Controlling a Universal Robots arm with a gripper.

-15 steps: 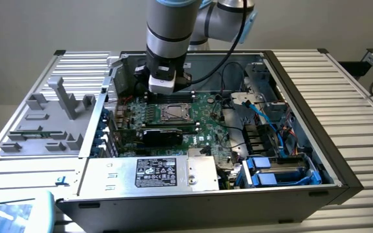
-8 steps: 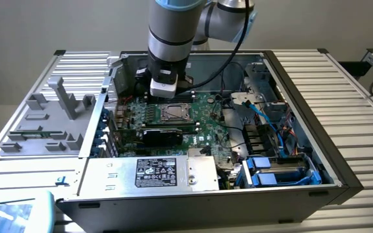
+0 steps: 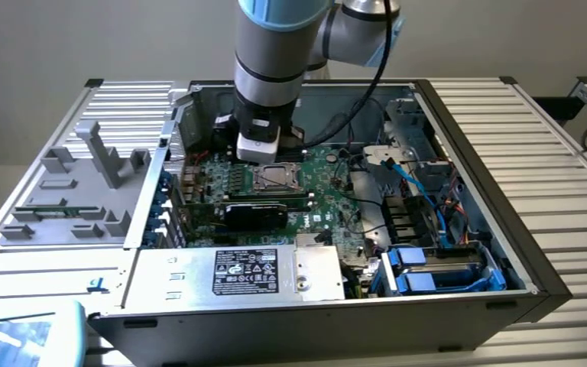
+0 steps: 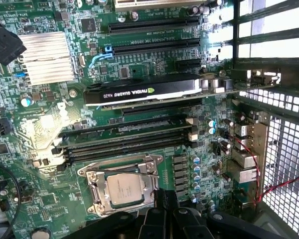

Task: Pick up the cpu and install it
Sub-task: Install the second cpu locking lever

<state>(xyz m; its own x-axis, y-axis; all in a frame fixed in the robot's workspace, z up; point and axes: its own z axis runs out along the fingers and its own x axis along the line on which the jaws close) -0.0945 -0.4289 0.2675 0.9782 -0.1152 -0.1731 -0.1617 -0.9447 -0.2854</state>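
cpu (image 4: 125,189) seated in socket frame (image 4: 120,186) | claw (image 4: 165,211) shut, just beside

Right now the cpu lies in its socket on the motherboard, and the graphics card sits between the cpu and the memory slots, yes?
Not quite. The cpu does lie in its socket, but the memory slots sit between it and the graphics card, which lies beyond them. The wrist view shows this order.
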